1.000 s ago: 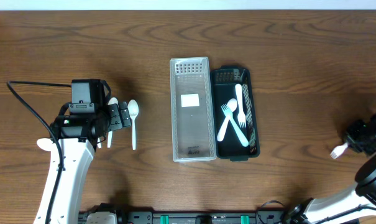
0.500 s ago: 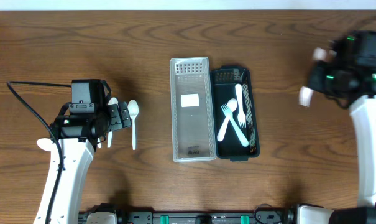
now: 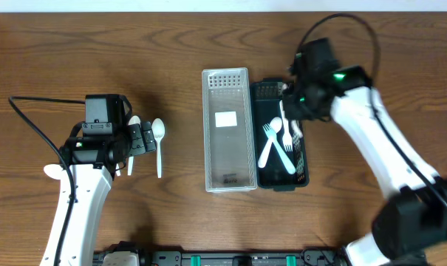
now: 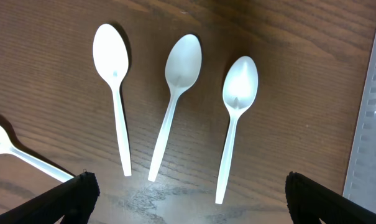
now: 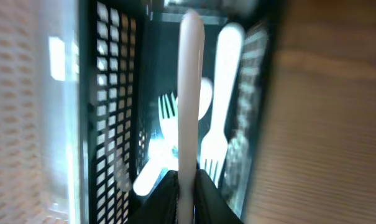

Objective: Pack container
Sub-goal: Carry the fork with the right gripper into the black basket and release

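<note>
Placement step in hand: white plastic utensil (image 5: 191, 93) clenched in right gripper (image 5: 186, 186) over black perforated tray (image 3: 302, 174), at 3 o'clock of clear plastic container (image 3: 225, 129). Lowering, then release, called for. Left gripper (image 3: 138, 138) released, empty.

Glossy white plastic spoons (image 4: 181, 62); grained wooden table (image 3: 371, 214); black plastic tray (image 3: 282, 186).

Robotics laboratory bench. A wood-grain table (image 3: 356, 44) is served by two white robot arms (image 3: 75, 207) based at 6 o'clock beside a black mounting rail (image 3: 223, 260). A loose cable (image 3: 46, 98) is seen at 9 o'clock, where plastic spoons (image 4: 175, 93) are laid in a row.
</note>
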Available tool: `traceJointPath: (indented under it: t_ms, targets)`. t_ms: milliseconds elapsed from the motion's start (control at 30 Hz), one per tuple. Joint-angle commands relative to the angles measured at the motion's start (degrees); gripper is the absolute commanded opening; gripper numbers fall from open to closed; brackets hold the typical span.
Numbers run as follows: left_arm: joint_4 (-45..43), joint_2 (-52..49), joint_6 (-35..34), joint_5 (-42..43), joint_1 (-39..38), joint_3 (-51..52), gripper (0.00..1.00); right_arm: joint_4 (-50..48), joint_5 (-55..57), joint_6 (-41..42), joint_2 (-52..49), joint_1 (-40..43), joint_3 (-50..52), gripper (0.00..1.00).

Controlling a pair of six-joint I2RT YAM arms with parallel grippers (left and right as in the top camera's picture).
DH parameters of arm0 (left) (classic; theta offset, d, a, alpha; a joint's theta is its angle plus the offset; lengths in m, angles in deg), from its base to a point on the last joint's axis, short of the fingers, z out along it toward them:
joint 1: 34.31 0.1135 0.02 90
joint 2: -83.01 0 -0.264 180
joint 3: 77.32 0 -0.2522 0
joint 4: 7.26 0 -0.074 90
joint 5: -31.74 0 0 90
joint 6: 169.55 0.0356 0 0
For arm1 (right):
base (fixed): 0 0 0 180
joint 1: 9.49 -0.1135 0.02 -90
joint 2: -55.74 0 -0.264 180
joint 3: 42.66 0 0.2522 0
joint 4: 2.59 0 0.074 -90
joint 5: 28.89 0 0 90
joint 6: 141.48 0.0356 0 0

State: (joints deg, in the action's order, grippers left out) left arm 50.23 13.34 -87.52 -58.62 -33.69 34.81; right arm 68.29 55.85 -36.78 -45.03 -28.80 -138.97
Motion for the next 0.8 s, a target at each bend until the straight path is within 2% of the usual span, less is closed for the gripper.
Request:
traceJointPath:
  t_ms: [0, 133, 200, 233, 300, 333, 500, 700, 767]
  targets:
    - [0.39, 0.02, -0.72, -0.26, -0.22, -1.27, 0.98, -0.31, 0.87, 0.68, -3.74, -2.01, -0.04, 0.11]
    - [0.39, 0.02, -0.72, -0.26, -0.22, -1.27, 0.98, -0.76, 0.87, 0.68, -6.69, -3.19, -0.04, 0.12]
    - [0.37, 0.02, -0.72, -0.26, -0.22, -1.27, 0.98, -1.05, 0.9, 0.66, -7.28, -3.48, -0.04, 0.16]
    - [0.37, 0.02, -0.72, -0.26, -0.22, -1.27, 0.98, -1.18, 0.92, 0.66, -7.39, -3.54, -0.04, 0.24]
    - [0.37, 0.02, -0.72, -0.26, -0.22, -1.27, 0.98, -1.62, 0.94, 0.63, -7.37, -3.54, -0.07, 0.48]
    - [0.35, 0.02, -0.72, -0.26, -0.22, -1.27, 0.98, -1.95, 0.94, 0.63, -7.34, -3.54, -0.07, 0.51]
    - [0.37, 0.02, -0.7, -0.26, -0.22, -1.27, 0.98, -1.75, 3.21, -0.31, -7.19, -3.48, -3.23, 0.49]
    - [0.48, 0.24, -0.72, -0.26, -0.22, -1.27, 0.98, 4.63, 7.43, -2.16, -5.27, -1.18, -20.02, 0.51]
    - [0.83, 0.48, -0.7, -0.02, -0.24, -1.27, 0.98, 6.58, 7.43, -2.14, -4.63, 0.94, -25.75, 0.55]
